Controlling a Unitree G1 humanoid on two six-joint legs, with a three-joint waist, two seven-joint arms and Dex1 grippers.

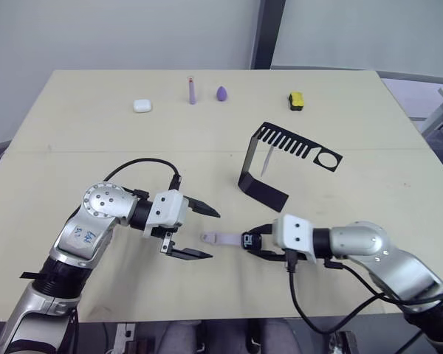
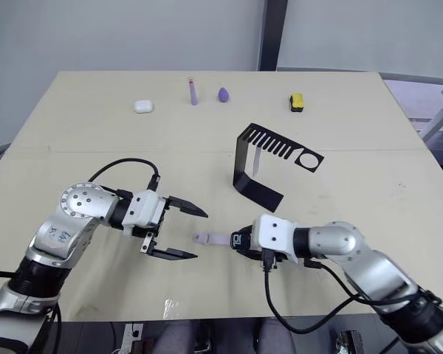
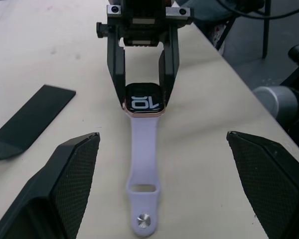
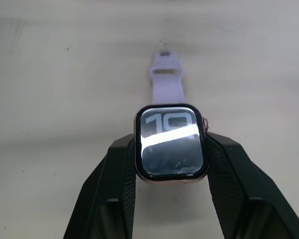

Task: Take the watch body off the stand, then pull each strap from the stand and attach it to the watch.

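Here, right hand (image 4: 170, 164) clamps watch body (image 4: 171, 141), sides hidden; left hand (image 1: 196, 231) apart

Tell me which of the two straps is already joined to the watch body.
The strap lying flat on the table, running from the watch body held in the right pincer toward the open left pincer. The other strap hangs from the stand.

The watch body (image 4: 171, 142), black-screened with pale digits and a copper rim, lay low over the bench near its front edge, pinched at its sides between two black fingers (image 4: 112, 189). One pale lavender strap (image 3: 143, 172) was joined to it and lay flat on the bench. The black stand (image 1: 280, 164) stood upright behind, with the second strap (image 1: 267, 160) hanging from its slotted arm.
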